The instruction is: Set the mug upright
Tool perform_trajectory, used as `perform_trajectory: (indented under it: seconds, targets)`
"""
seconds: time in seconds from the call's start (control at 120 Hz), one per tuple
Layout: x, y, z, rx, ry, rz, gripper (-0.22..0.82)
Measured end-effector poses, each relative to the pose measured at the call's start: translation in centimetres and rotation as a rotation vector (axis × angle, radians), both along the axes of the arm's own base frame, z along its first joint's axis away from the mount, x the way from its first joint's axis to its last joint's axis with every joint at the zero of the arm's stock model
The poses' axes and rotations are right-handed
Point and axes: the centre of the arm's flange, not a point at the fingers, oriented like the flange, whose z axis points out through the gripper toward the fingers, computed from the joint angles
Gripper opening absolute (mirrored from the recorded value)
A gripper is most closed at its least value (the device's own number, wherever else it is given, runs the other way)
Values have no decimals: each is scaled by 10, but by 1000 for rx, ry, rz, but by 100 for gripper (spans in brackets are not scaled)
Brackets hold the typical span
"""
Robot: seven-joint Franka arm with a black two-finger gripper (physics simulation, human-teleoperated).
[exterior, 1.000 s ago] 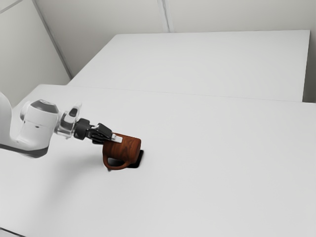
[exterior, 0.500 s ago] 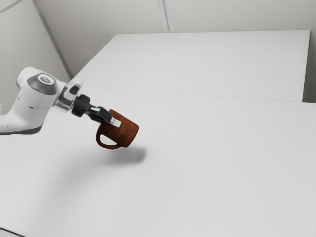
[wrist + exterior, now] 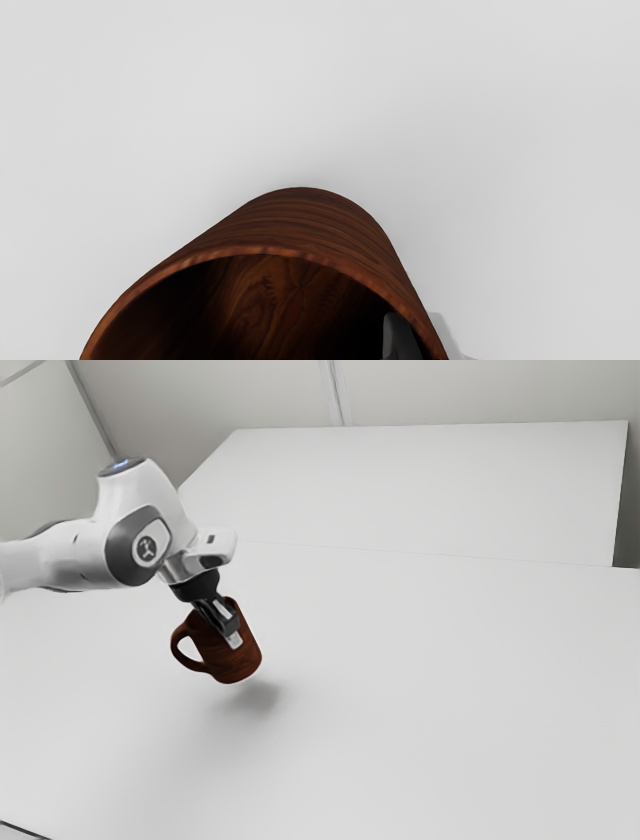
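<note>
The brown wood-grain mug (image 3: 228, 652) hangs above the table (image 3: 420, 690) in the exterior view, tilted, its base low toward the exterior view's right and its handle toward the left. My gripper (image 3: 230, 628) is shut on the mug's wall near the rim, pointing steeply down. Looking from the hand, the wrist view gives the mug (image 3: 310, 220) with its open mouth facing the camera; the gripper (image 3: 425, 332) pinches its wall, one dark finger inside and a lighter one outside. The handle is hidden there.
A second white surface (image 3: 420, 480) lies beyond the table's far edge. The mug's soft shadow falls on the tabletop beneath it.
The mug has been lifted off the table and turned from lying nearly flat toward upright. My hand has swung from nearly level to steeply downward, still holding it. The dark shadow below has softened.
</note>
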Motion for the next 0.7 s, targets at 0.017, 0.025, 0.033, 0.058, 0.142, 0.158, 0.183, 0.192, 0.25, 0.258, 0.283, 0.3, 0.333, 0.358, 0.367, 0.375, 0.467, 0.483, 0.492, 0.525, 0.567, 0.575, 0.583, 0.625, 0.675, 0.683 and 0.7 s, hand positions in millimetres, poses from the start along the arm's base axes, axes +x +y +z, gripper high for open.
perform_trajectory:
  seconds: [0.017, 0.025, 0.033, 0.058, 0.142, 0.158, 0.183, 0.192, 0.25, 0.258, 0.283, 0.3, 0.333, 0.358, 0.367, 0.375, 0.467, 0.483, 0.492, 0.525, 0.567, 0.575, 0.583, 0.625, 0.675, 0.683, 0.7]
  targets:
    - [-2, 0, -2, 9, -3, 7, -18]
    - [-3, -1, -3, 13, -5, 12, -18]
    - [-4, -1, -4, 17, -7, 16, -18]
    - [-7, -1, -6, 28, -14, 28, -18]
    - [-14, -5, -14, 59, -35, 61, -18]
    - [-15, -5, -16, 63, -38, 68, -18]
    - [-17, -6, -19, 68, -44, 79, -18]
    - [-18, -7, -20, 69, -46, 82, -18]
    - [-22, -9, -28, 76, -55, 107, -18]
    - [-23, -9, -30, 76, -57, 110, -18]
    - [-25, -9, -34, 78, -60, 123, -18]
    - [-26, -8, -37, 79, -63, 131, -18]
    - [-27, -8, -41, 80, -68, 148, -18]
    - [-28, -8, -44, 81, -72, 159, -18]
    - [-29, -7, -45, 82, -73, 162, -18]
    - [-29, -7, -46, 83, -75, 165, -18]
    - [-33, -6, -55, 91, -95, 197, -18]
    - [-33, -5, -55, 96, -101, 200, -18]
    - [-33, -5, -55, 99, -104, 200, -18]
    - [-32, -5, -55, 112, -118, 201, -18]
    - [-32, -6, -55, 125, -131, 205, -18]
    - [-32, -6, -55, 127, -133, 206, -18]
    - [-31, -6, -55, 128, -135, 207, -18]
    - [-31, -6, -58, 135, -140, 215, -18]
    - [-31, -6, -60, 140, -143, 226, -18]
    - [-30, -6, -61, 141, -143, 228, -18]
    - [-30, -6, -62, 141, -143, 232, -18]
